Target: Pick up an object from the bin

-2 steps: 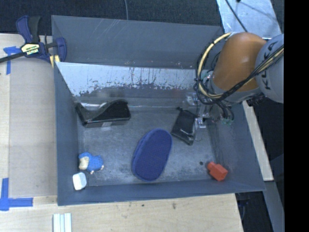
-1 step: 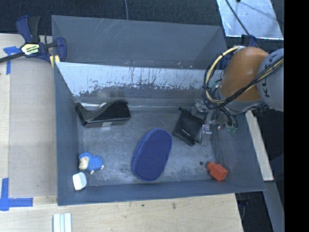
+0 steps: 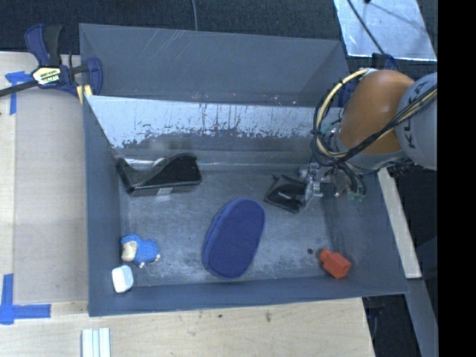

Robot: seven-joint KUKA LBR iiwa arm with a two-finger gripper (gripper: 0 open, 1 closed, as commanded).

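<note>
The claw (image 3: 308,186) sits low at the right of the bin (image 3: 104,222), touching or just beside a small black block (image 3: 283,196) on the floor. I cannot tell whether it is spread or pinching. The block seems unlifted, so grasp and raise probably remain; blue pad (image 3: 234,238) and orange piece (image 3: 335,263) lie apart

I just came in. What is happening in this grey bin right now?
A robot arm reaches into the grey metal bin from the right. Its claw is low near the back right, beside a small flat black object; whether it grips it, I cannot tell. The rest lies apart from it: a black wedge-shaped tape dispenser at back left, a blue oval pad in the middle, a small blue-and-yellow toy and a white lump at front left, an orange-red block at front right.
</note>
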